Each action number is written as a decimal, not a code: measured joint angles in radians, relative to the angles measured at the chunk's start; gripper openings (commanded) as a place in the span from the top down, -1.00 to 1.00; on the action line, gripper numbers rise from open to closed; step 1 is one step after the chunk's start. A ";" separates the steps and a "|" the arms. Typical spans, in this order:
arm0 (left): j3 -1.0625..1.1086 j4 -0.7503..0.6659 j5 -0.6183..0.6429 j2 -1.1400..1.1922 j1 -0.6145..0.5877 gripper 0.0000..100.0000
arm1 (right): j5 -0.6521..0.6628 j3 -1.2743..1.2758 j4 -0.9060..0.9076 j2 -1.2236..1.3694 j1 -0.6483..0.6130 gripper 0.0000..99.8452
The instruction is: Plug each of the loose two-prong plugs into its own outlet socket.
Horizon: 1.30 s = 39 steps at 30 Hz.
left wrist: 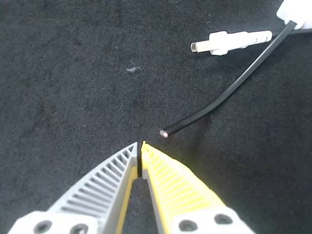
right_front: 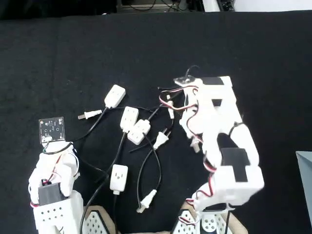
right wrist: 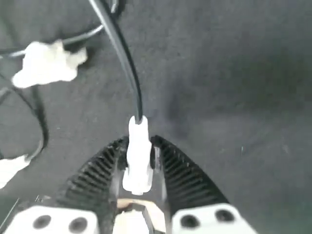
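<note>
Nothing I can read right now: no words, numbers or signs anywhere on the table (right_front: 253, 48). The small dark square board (right_front: 51, 129) at the near left shows pale specks, too small to make out as characters. The white outlet sockets (right_front: 129, 118) and plugs (right_front: 161, 140) in the middle look plain-faced to me.

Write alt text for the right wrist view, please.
The right gripper clamps a white plug, whose black cord runs away across the dark cloth. A white connector lies farther off beside other cords.
</note>
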 measured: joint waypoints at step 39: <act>-0.135 -0.436 0.405 -0.031 0.365 0.94 | -0.365 0.967 -0.638 -1.519 -0.499 0.98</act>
